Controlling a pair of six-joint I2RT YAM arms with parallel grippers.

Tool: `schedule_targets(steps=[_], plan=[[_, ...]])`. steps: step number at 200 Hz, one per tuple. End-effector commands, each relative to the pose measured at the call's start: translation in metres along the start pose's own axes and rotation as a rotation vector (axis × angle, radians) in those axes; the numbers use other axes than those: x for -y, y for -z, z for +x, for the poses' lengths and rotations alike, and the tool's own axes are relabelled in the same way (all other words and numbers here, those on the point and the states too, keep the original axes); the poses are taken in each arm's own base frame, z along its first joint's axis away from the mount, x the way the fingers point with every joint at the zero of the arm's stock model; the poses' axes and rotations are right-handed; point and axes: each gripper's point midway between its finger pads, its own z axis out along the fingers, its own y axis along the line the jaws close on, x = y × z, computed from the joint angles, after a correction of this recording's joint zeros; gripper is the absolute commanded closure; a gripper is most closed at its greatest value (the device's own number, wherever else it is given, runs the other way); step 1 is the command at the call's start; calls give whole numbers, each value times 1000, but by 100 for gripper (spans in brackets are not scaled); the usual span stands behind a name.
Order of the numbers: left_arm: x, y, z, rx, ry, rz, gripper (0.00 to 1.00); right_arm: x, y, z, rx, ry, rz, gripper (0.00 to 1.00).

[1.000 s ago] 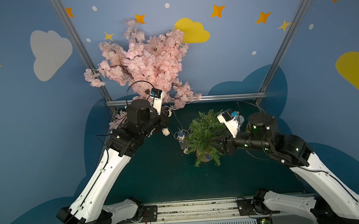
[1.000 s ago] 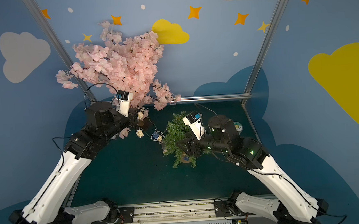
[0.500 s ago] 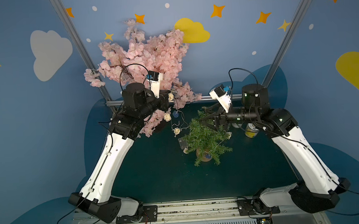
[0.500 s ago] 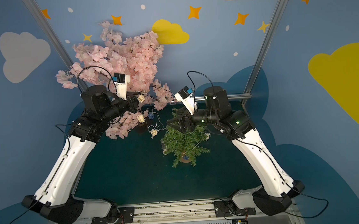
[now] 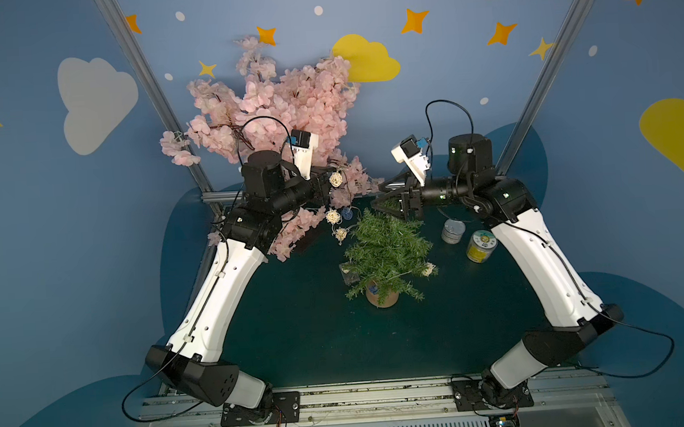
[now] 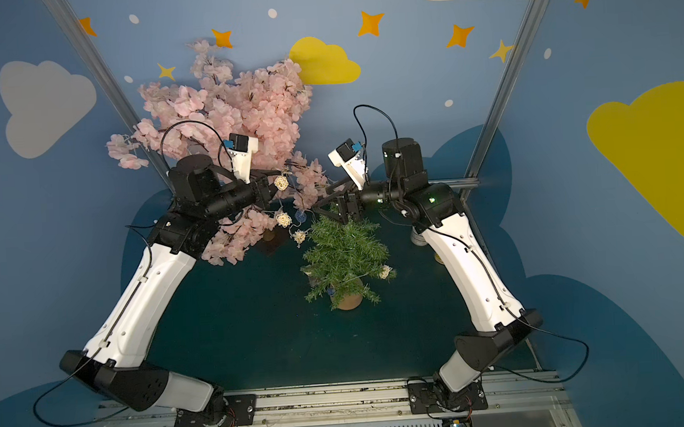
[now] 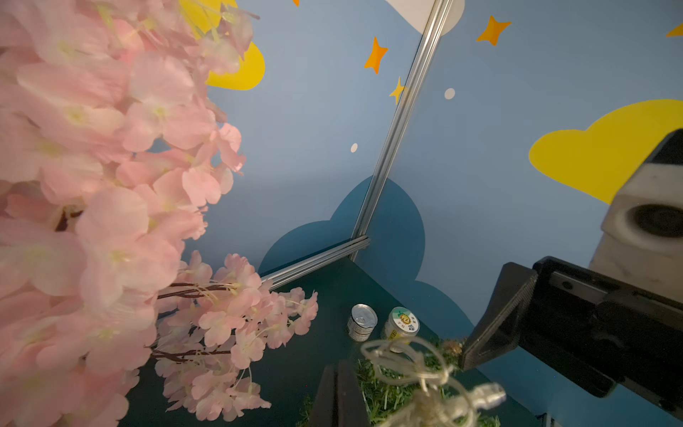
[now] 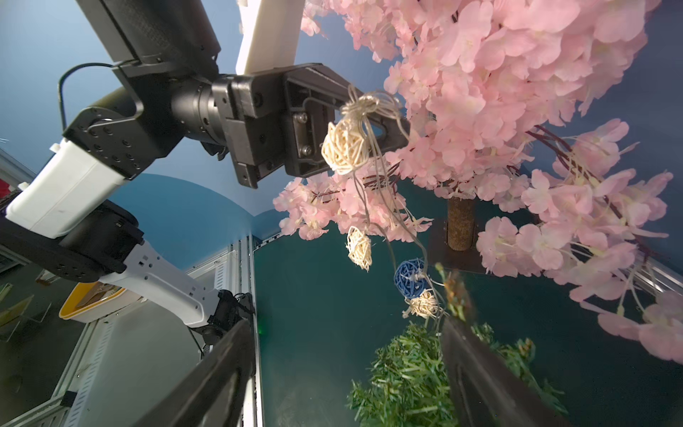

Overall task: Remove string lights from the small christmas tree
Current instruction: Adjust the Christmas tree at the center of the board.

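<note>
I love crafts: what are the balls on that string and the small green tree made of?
The balls on the string lights look like woven wicker or rattan, matte cream and blue: open strands show. The small tree seems plastic: stiff, uniform green needles.

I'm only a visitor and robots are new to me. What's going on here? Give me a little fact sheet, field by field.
setting: dark green table, blue walls with clouds and stars
left fingers: shut on the string lights, beside the pink blossom tree
right fingers: open over the top of the small Christmas tree
lifted off: three cream balls and one blue ball, dangling from the left fingers
left on tree: one cream ball, one blue ball by the pot
clear box: beside the lower branches
also there: silver can, yellow-labelled jar
</note>
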Motion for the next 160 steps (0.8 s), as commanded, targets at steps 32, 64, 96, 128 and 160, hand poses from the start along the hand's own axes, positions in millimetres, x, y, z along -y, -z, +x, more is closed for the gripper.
schedule_targets(steps=[32, 64, 96, 128, 160], plan=[[29, 21, -22, 58, -4, 102, 96, -42, 40, -14, 79, 65, 1, 21], [32, 19, -24, 56, -10, 121, 96, -48, 55, -27, 120, 111, 25, 21], [30, 5, -25, 42, -37, 142, 96, -8, 51, -39, 130, 59, 10, 20], [25, -14, -29, 35, -68, 166, 96, 35, 38, -48, 133, 1, -44, 20], [21, -38, -31, 50, -102, 219, 96, 56, 15, -43, 110, -21, -136, 20]])
